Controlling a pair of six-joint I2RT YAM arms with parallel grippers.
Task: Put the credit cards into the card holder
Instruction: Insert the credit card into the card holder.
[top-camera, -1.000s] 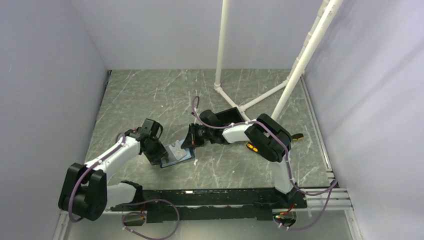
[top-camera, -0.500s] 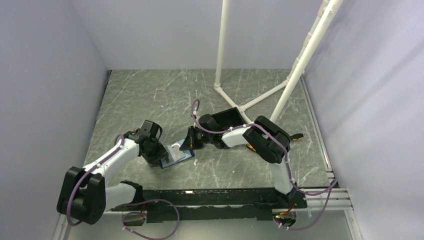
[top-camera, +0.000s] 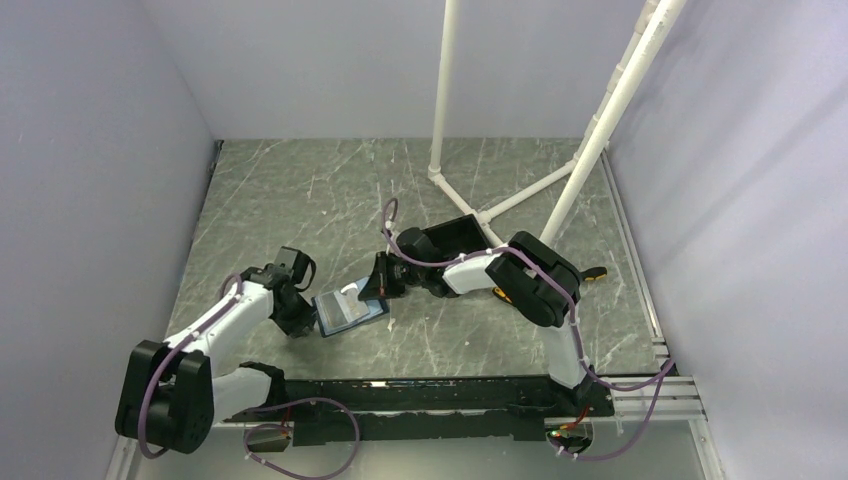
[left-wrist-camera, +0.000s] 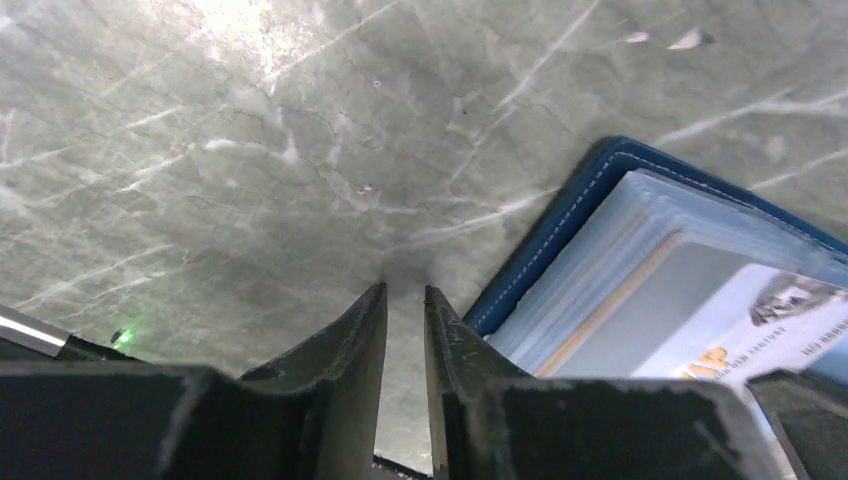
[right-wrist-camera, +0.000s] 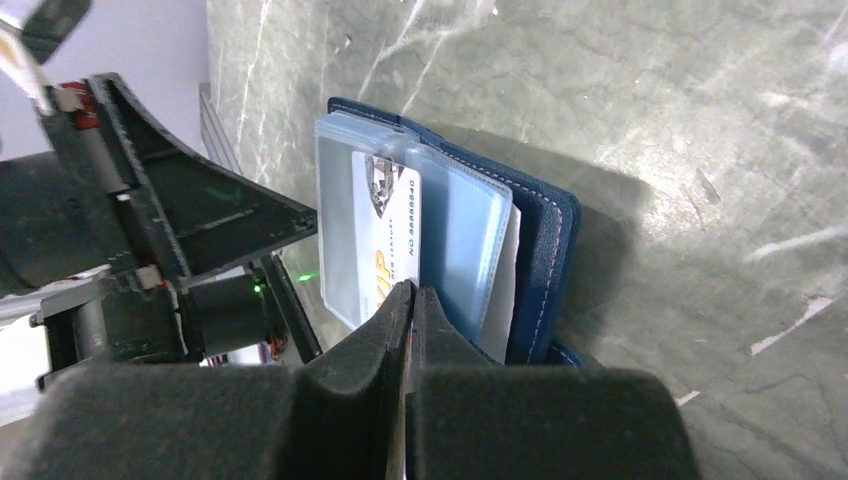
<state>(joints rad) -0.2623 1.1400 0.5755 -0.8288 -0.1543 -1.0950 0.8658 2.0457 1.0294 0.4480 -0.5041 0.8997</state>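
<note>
**Top external view.** A small flat dark-blue rectangular card holder (top-camera: 352, 314) lies open on the grey-green marbled tabletop (top-camera: 290, 195), just left of frame centre. Its pale, shiny plastic pockets face up.
- The left gripper (top-camera: 306, 318) stands just beside the holder's left edge.
- The right gripper (top-camera: 380, 289) meets the holder's upper right corner.
- A black open box (top-camera: 455, 235) sits behind the right arm, and a white pipe frame (top-camera: 445, 90) occupies the upper right.
- Bare tabletop extends above and below the holder.

**Left wrist view.**
- The left gripper's jaws stand narrowly apart with nothing between them, over bare tabletop.
- The holder's stitched blue corner enters from the right of the frame, close beside the right-hand finger (left-wrist-camera: 450, 350). Whether the two touch cannot be told.
- The left and upper parts of the frame show bare tabletop, which leaves room to withdraw.

**Right wrist view.**
- The right gripper's jaws are pressed fully together at lower centre.
- The tips rest at the near edge of a whitish printed plastic card (right-wrist-camera: 385, 235), which lies within a clear pocket of the holder.
- Whether a card edge is pinched between the tips cannot be told.
- A white edge shows beneath the pocket stack; its identity is unclear.

**Progress (judgement).**
- One whitish card appears largely seated in a pocket and may need a final push.
- No orange-gold card shows in any view, so its status is unknown.
- The holder lies closely flanked by both grippers.
</note>
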